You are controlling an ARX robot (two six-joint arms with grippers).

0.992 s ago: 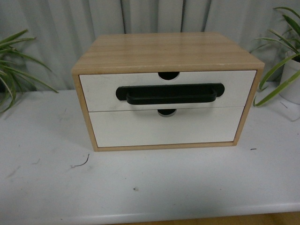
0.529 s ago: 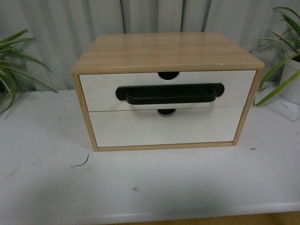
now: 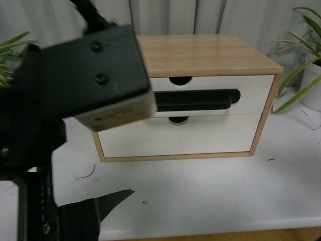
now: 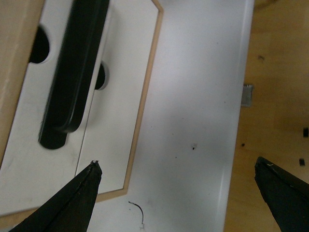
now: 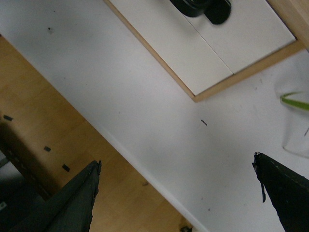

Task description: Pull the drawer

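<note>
The drawer (image 3: 251,93) is the upper white front of a wooden cabinet (image 3: 210,55), with a long black bar handle (image 3: 200,100) and a half-round notch (image 3: 180,80); it sits flush. My left arm (image 3: 75,75) fills the front view's left side and hides the cabinet's left end; one of its fingers (image 3: 108,201) shows low down. In the left wrist view my left gripper (image 4: 177,164) is open over the table in front of the cabinet, apart from the handle (image 4: 72,72). My right gripper (image 5: 176,160) is open over the table edge, with the handle's end (image 5: 212,10) beyond it.
A plain white drawer (image 3: 175,135) sits below the handled one. Leafy plants stand at the far left (image 3: 10,45) and right (image 3: 301,75), the right one in a white pot (image 3: 313,85). A wire scrap (image 3: 88,174) lies on the white table (image 3: 210,191). Wooden floor (image 5: 43,96) lies beyond the table edge.
My left arm has swung into the front view and now covers the cabinet's left part. The drawer and cabinet have not moved.
</note>
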